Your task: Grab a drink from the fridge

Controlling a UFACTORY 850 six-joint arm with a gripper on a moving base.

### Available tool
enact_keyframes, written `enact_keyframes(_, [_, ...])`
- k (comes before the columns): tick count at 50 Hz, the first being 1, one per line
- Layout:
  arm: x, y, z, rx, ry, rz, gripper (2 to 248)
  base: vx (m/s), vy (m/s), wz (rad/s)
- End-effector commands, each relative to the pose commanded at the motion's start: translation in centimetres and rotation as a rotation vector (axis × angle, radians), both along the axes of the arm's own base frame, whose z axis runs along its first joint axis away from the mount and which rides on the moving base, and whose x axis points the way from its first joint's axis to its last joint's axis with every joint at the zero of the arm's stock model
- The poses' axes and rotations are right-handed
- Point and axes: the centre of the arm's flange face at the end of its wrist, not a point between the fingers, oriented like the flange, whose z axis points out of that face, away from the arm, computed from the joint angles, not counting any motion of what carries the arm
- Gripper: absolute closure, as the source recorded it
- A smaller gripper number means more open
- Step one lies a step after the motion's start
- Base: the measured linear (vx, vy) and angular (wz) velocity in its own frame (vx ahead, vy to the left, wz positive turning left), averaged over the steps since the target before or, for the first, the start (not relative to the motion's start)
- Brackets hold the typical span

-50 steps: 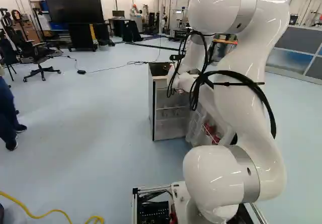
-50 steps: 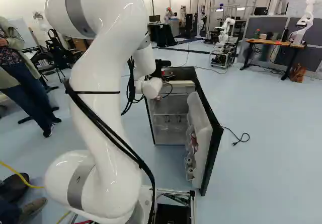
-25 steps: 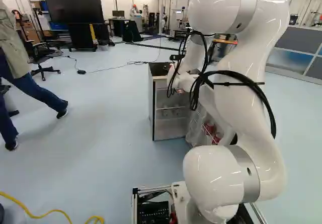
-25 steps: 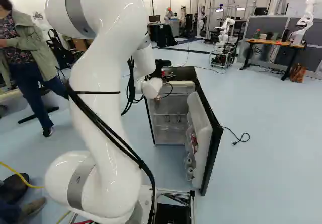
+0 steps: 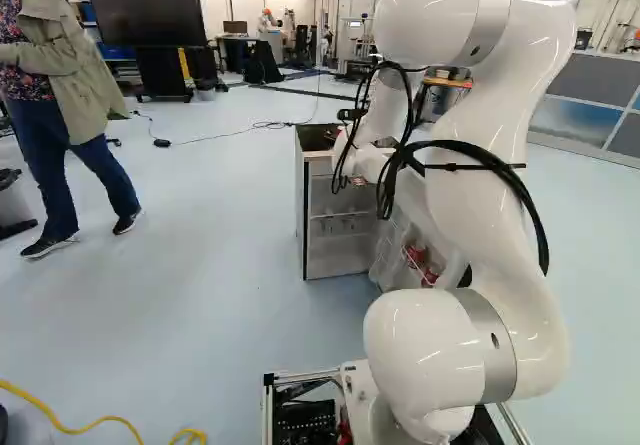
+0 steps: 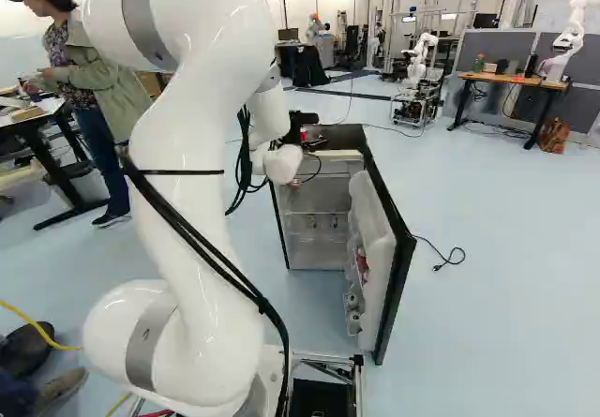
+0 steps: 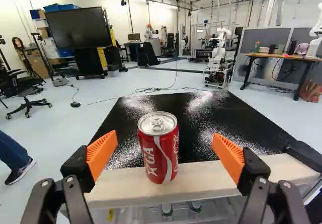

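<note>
My gripper (image 6: 298, 120) is at the fridge top's near end in the right base view, its fingertips hidden there. In the wrist view the gripper (image 7: 165, 153) is open, with orange pads (image 7: 101, 153) wide apart. A red soda can (image 7: 158, 148) stands upright between the fingers, on the pale front edge of the fridge top (image 7: 241, 176), with a gap on either side. The can (image 6: 303, 135) shows as a small red patch in the right base view. Below, the fridge (image 6: 317, 206) stands open, a few bottles (image 7: 167, 210) inside.
The fridge door (image 6: 380, 258) is swung out towards the base, with drinks in its racks (image 6: 355, 290). A power cable (image 6: 450, 258) lies on the floor beside it. Farther back are another robot (image 6: 417, 70), a wooden desk (image 6: 511, 80) and a large screen (image 5: 142, 12).
</note>
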Motion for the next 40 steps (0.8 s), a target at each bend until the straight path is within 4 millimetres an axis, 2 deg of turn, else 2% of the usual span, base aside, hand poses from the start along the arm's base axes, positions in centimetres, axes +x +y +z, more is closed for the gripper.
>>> enact_keyframes(40, [-7.9, 1.1, 1.0, 0.004, 0.047, 0.008, 3, 0.0, 0.0, 0.0])
